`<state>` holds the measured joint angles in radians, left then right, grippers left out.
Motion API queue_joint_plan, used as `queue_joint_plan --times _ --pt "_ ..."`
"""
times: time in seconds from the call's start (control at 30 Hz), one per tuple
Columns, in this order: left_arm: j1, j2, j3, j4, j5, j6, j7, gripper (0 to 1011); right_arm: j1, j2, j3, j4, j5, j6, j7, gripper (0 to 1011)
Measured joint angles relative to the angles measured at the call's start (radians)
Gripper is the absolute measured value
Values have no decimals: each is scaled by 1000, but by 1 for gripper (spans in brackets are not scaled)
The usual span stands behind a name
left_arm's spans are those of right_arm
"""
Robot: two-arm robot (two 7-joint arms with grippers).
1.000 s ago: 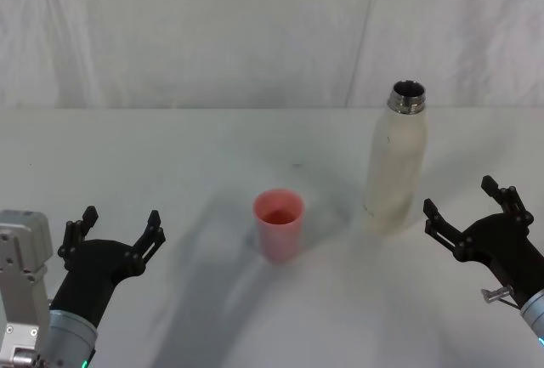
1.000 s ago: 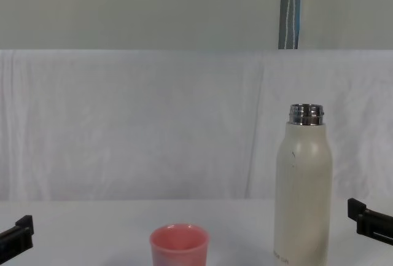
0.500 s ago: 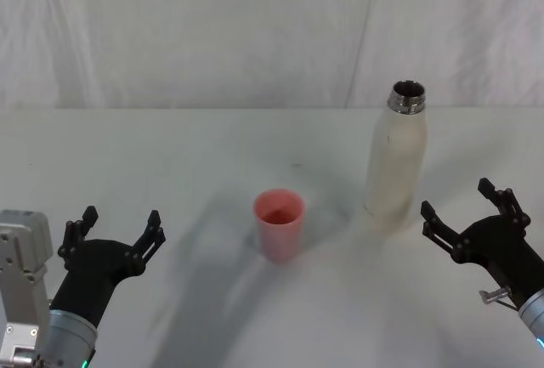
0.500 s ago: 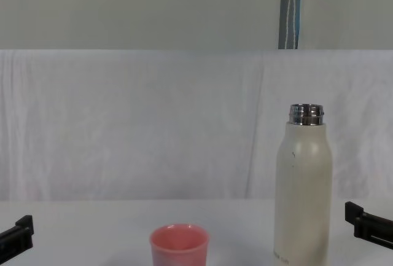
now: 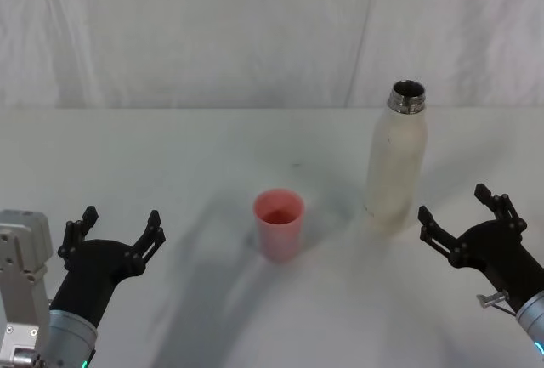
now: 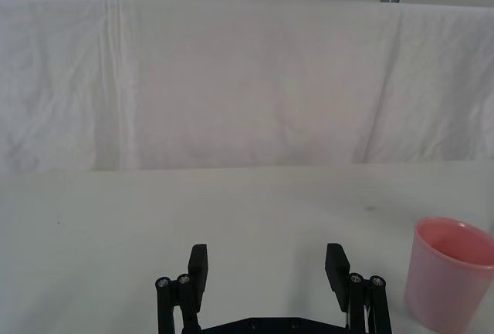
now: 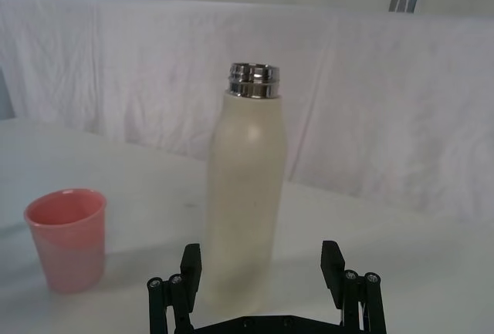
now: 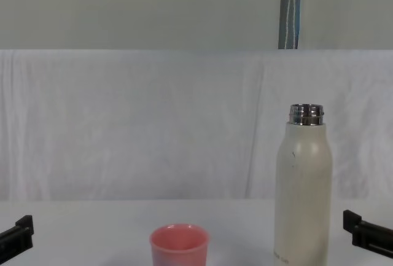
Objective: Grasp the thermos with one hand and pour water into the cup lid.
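The thermos (image 5: 396, 161) (image 7: 247, 187) (image 8: 303, 193), cream-white with an uncapped steel neck, stands upright on the white table right of centre. The pink cup lid (image 5: 279, 223) (image 6: 449, 276) (image 7: 66, 237) (image 8: 178, 246) stands mouth up to its left, a short gap between them. My right gripper (image 5: 461, 217) (image 7: 262, 263) is open, low over the table just right of and nearer than the thermos, its fingers pointing at the bottle's lower body without touching it. My left gripper (image 5: 116, 223) (image 6: 268, 265) is open and empty at the near left, well left of the cup lid.
A white cloth hangs as a backdrop behind the table. A grey vertical pole (image 8: 289, 9) rises behind the backdrop. Bare table surface lies between the cup lid and the left gripper.
My right gripper has crept slightly left toward the thermos. The left gripper, the thermos and the cup lid have not moved.
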<state>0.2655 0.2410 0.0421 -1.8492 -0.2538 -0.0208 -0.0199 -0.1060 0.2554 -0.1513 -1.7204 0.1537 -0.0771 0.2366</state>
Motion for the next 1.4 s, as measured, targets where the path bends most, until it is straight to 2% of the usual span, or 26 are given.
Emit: queue_joint_plan --times 0.5,1.4 --pt "0 0 0 0 0 0 0 1001 -21 -13 -16 -16 23 31 -5 1001" --pt "0 0 0 0 0 0 0 1001 -13 -29 -52 -9 35 55 -12 1001"
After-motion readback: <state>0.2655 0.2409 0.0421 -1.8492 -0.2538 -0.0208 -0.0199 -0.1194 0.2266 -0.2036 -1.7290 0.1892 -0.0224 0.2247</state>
